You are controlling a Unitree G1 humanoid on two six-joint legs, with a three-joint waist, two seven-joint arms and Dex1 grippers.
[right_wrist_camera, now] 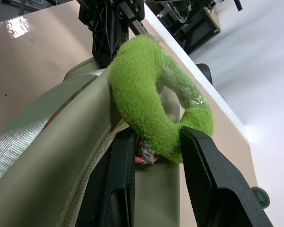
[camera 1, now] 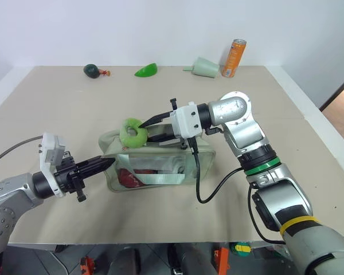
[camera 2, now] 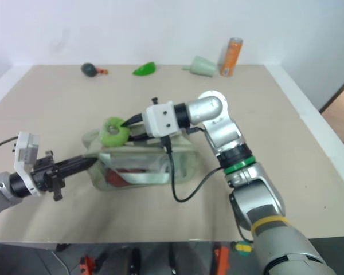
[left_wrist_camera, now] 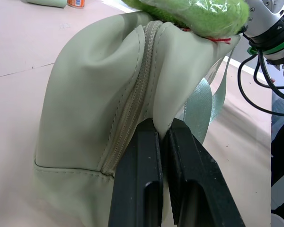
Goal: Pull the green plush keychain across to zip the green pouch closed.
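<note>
On the left side of the table (camera 1: 40, 91), the left claw (camera 1: 106, 162) points level toward the pouch (camera 1: 160, 166) with its two black fingers (left_wrist_camera: 137, 189) pressed together, pinching the pale fabric at the pouch's near end, right beside the end of the zipper (left_wrist_camera: 132, 101). The zipper runs away from that claw along the top of the pouch, toward the keychain.

Just past the left claw, the pouch stands upright on the table, its clear window facing the camera with red and white contents behind it and a green webbing strap (camera 1: 160, 179) across the front.

At the top of the pouch, near the end the left claw holds, sits the keychain (camera 1: 133, 133), a fuzzy lime-green ring. The right claw (camera 1: 146, 130) reaches in from the right, pointing leftward and slightly down. Its fingers (right_wrist_camera: 213, 179) stand partly apart, one on either side of the lower part of the ring, gripping it; a bit of pink-red cord shows between them.

Well beyond both claws, along the far edge of the table, lie a dark green ball (camera 1: 91, 70), a glossy green leaf-shaped piece (camera 1: 145, 70), a pale green cone (camera 1: 203, 67) and an orange can (camera 1: 233, 58) standing upright just beside the cone.
</note>
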